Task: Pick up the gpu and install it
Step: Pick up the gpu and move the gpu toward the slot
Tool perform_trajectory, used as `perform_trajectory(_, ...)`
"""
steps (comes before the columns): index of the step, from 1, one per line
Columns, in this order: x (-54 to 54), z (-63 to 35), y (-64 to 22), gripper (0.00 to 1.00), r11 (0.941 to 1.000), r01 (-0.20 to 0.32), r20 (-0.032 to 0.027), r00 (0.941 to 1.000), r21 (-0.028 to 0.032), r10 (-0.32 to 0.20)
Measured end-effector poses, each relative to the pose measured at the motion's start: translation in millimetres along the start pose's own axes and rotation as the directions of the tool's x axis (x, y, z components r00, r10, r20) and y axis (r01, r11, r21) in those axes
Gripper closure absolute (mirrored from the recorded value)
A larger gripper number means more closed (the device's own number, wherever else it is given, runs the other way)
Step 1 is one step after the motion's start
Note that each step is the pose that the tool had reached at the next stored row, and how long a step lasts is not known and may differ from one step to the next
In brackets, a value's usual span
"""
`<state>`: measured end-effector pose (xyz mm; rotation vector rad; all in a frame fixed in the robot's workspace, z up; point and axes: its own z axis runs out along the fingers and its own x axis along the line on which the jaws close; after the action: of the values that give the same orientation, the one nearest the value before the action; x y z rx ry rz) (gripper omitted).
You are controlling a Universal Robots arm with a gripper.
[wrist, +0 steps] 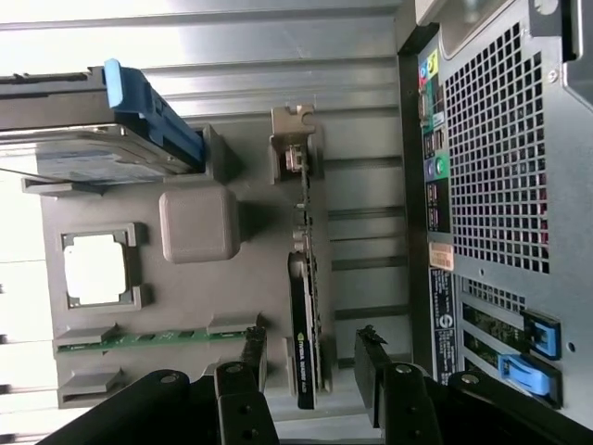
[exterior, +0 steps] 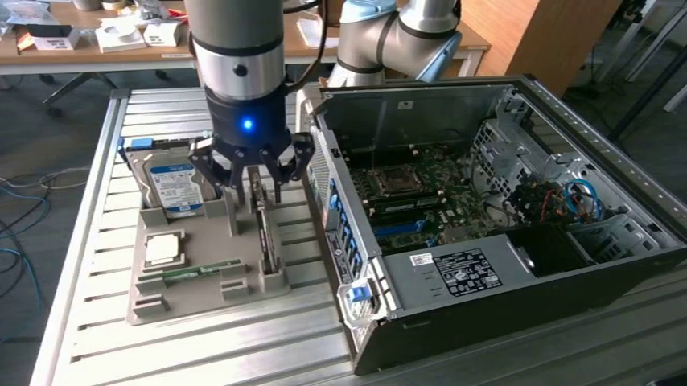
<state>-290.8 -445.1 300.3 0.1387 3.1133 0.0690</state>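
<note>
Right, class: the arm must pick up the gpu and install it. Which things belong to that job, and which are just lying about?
Job: gpu, open hand over it, open computer case.
Lying about: hard drive, processor chip, memory stick.

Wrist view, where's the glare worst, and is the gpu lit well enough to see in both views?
Wrist view: the metal table washes out to white beyond the hard drive, and the processor lid glares white; the gpu, on edge in the grey holder, is evenly lit. Exterior view: light is soft and even, and the gpu shows dark under the gripper.
</note>
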Motion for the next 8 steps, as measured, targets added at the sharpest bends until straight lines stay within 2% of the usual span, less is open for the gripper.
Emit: perform_trajectory(8,0.3,13.0,-0.6,0.49,1.0000,-0.001,0.0000,1.0000,0.0001,0.001)
